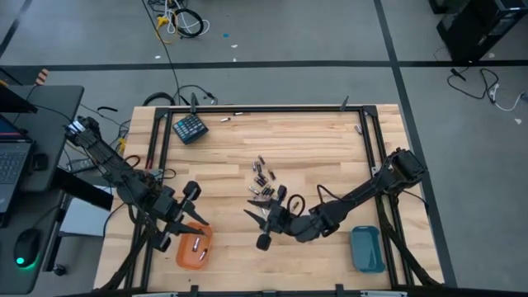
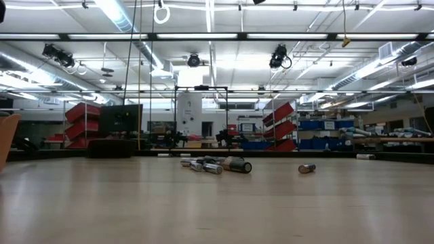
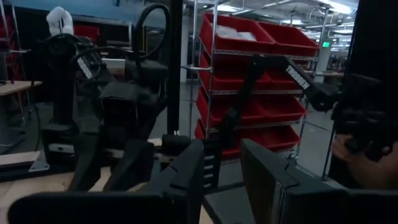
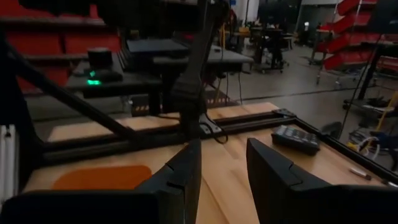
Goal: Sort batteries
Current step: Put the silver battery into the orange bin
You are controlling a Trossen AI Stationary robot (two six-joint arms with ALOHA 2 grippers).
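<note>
Several small batteries [image 1: 262, 183] lie loose in a cluster on the wooden table's middle; in the low view they show as a pile [image 2: 217, 165] with one cell apart [image 2: 306, 168]. My left gripper [image 1: 198, 216] hovers open above the far edge of an orange tray [image 1: 194, 247], nothing between its fingers [image 3: 221, 180]. My right gripper [image 1: 252, 216] hovers open just near of the cluster, pointing toward the table's left, with an empty gap [image 4: 222, 174]. A few small cells lie in the orange tray.
A blue tray [image 1: 367, 247] stands at the near right beside the right arm. A dark teal keypad-like block [image 1: 190, 128] lies at the far left, also in the right wrist view [image 4: 295, 138]. A black frame [image 1: 264, 107] runs along the table's edges.
</note>
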